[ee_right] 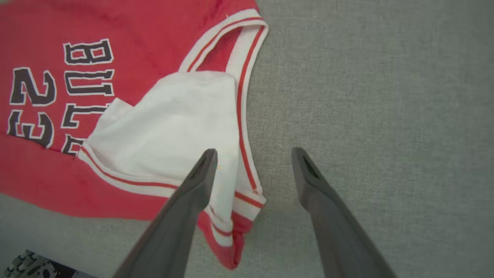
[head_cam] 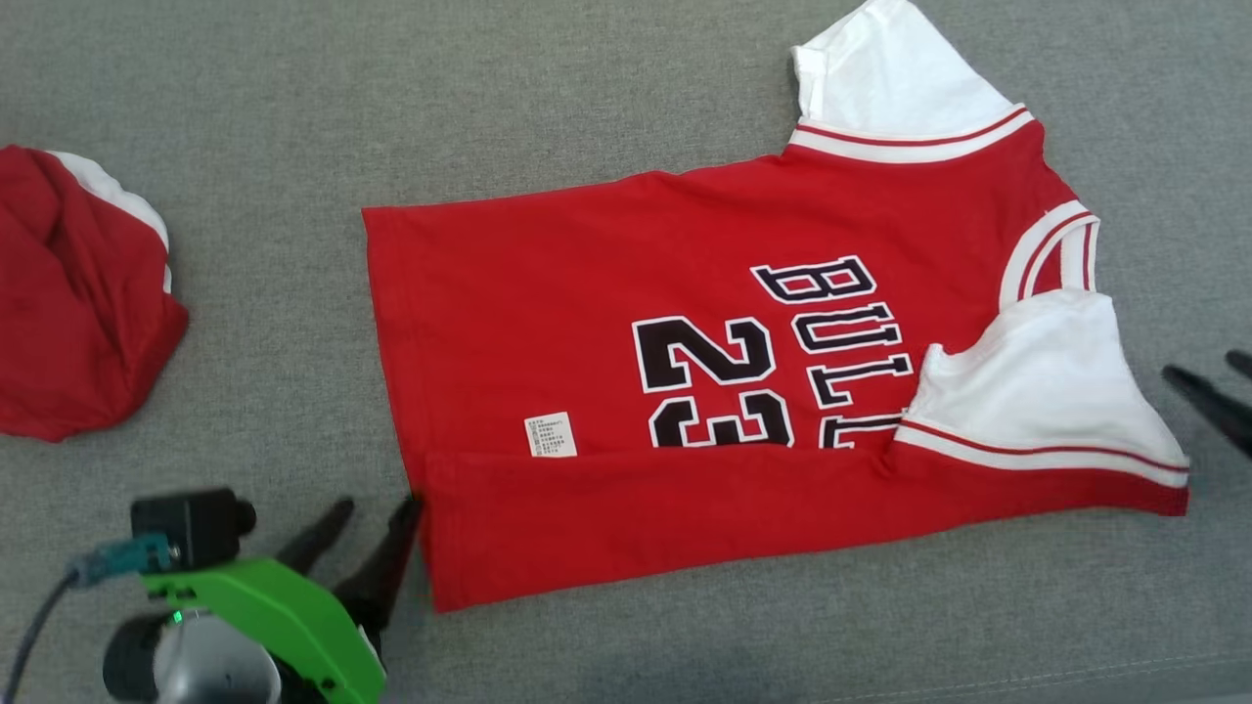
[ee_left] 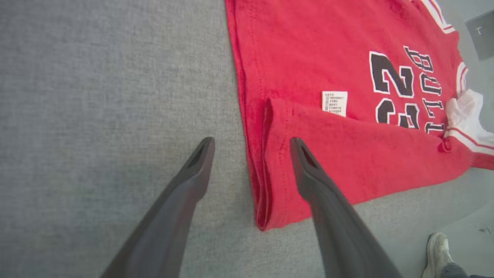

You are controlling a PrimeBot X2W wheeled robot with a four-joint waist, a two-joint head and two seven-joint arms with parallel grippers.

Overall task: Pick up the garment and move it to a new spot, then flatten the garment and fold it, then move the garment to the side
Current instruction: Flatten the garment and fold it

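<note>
The red shirt (head_cam: 626, 293) lies flat on the grey table (head_cam: 245, 117). Its long way runs from side to side in front of the robot. The bottom hem is on the robot's left. The neck and the white sleeves are on its right.

The near long edge is folded over. It makes a folded strip (head_cam: 685, 528) that covers the lower part of the number. The near sleeve (head_cam: 1037, 391) lies on top of the shirt. The far sleeve (head_cam: 890, 78) sticks out on the far side, and that side is not folded yet.

The left jaws are wide apart and hold nothing. They sit right at the near hem corner, with the hem edge between them. One finger (ee_left: 308, 173) is over the strip and the other is over the bare table.

The right jaws are wide apart and empty too. They sit just beside the near sleeve, with one finger (ee_right: 197, 181) over the white cloth.

I think the far long edge gets folded next. Both jaws are on the near side, so each arm must reach across the shirt. The left arm is nearer the hem end. The right arm is nearer the far sleeve.

A second red cloth (head_cam: 78, 303) lies bunched up well off to the left.
</note>
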